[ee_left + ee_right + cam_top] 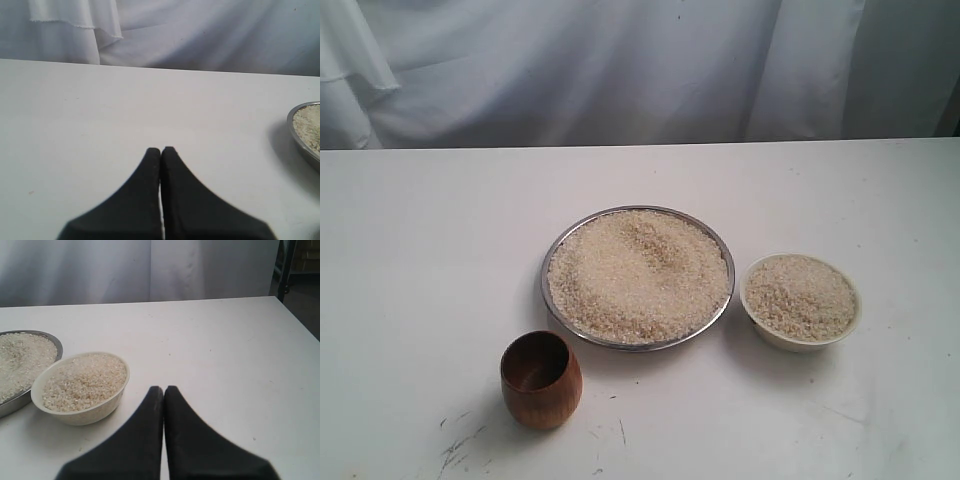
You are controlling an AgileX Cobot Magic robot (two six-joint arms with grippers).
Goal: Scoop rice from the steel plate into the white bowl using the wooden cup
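Though out of the exterior view, plain enough in the wrist views: left gripper (pixel 160 150) closed, black fingers (pixel 135 200) pressed together tip to tip, nothing between them; hanging over bare bench (pixel 100 110) on the left-edge side of the plate (pixel 295 132), only a sliver of that dish showing in that view. Right gripper (pixel 163 389) likewise closed, fingers (pixel 200 440) meeting along their length, gripping nothing; poised over bench between bowl (pixel 80 414) and right edge, closer to the near edge than the bowl.

Plate about mid-bench, roughly halfway between far and near edges; rice (pixel 638 278) spread across it almost to the shiny rim, with a shallow dip near the middle. Bowl just beside plate on the right-edge side; touching or barely apart, cannot tell; filled with more rice nearly to its thick rim.

Cup (pixel 541 385) upright, mouth up, off the plate toward the near edge and a little toward the left edge; close to the plate but clear of it, well apart from bowl; dark inside, wood grain showing at the bottom; held by neither gripper.

Few dark scuffs (pixel 455 450) on bench between cup and near-left corner; white cloth (pixel 620 70) hanging in folds behind far edge.
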